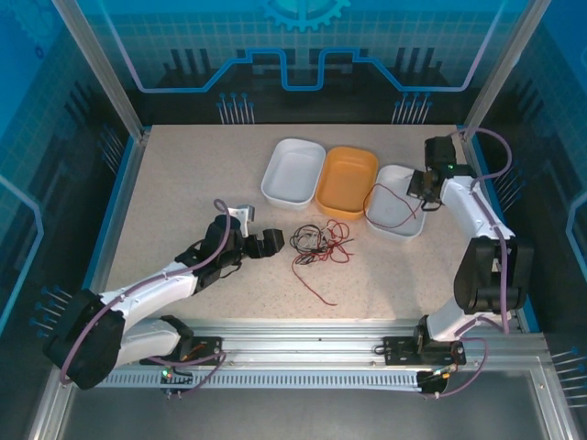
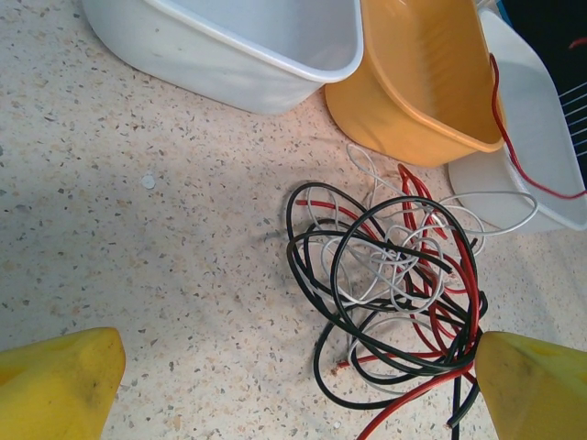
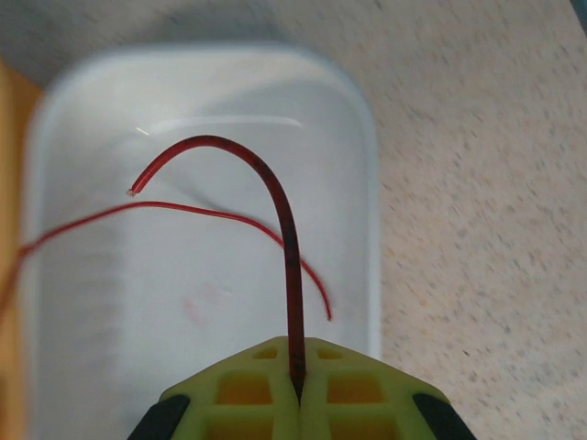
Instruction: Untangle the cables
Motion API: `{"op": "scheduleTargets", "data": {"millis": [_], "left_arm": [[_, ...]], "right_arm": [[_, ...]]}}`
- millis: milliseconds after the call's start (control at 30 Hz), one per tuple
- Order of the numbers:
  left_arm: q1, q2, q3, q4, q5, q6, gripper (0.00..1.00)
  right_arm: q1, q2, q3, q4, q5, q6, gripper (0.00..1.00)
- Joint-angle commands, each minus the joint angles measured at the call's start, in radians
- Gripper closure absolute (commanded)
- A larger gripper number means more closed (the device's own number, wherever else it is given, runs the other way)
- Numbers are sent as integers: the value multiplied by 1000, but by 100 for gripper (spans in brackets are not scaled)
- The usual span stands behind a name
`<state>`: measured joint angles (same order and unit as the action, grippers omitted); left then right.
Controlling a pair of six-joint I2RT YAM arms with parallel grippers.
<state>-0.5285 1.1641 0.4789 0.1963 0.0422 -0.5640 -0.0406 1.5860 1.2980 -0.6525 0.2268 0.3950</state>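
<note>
1. While clenching one red wire (image 3: 289, 266) between its jaws, the right gripper (image 3: 298, 390) is hovering over the right white bin (image 3: 101, 348), probably to deposit a freed strand away from the rest.
2. The left gripper (image 2: 298, 394) is hanging fully released, low above the surface (image 2: 138, 229), seemingly lining up another pick.
3. The cables (image 2: 394, 275) are lying tangled on the surface just ahead of the left gripper, nearer its right finger, beside the orange bin (image 2: 413, 92) and well apart from the right gripper.

White rectangular plastic tubs: 2 (left tub (image 1: 293, 174), right tub (image 1: 394, 218)). Orange plastic tub (image 1: 347, 181): 1. Tangle of thin red, black and white cables (image 1: 316, 240): 1. Separate red cable (image 3: 289, 275): 1.
</note>
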Motion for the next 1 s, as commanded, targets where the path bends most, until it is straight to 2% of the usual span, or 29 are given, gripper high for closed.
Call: {"op": "scheduleTargets", "data": {"millis": [0, 100, 333, 500, 633, 767, 967], "left_arm": [[-9, 21, -5, 24, 23, -14, 1], [-10, 32, 1, 29, 31, -15, 1], [-10, 20, -2, 19, 28, -10, 1], [-10, 11, -8, 15, 22, -7, 1], [-10, 4, -11, 9, 20, -6, 1], [-10, 2, -8, 6, 15, -2, 1], [-10, 9, -6, 7, 16, -4, 1]], "right_arm": [[-8, -25, 65, -36, -150, -23, 100], [-9, -51, 83, -27, -167, -15, 100], [-23, -50, 158, -77, -12, -70, 100], [-28, -29, 164, -102, 144, -126, 100], [-44, -33, 152, -111, 209, -147, 100], [-53, -46, 133, -104, 209, -152, 100], [-37, -31, 79, -50, 78, -144, 100]]}}
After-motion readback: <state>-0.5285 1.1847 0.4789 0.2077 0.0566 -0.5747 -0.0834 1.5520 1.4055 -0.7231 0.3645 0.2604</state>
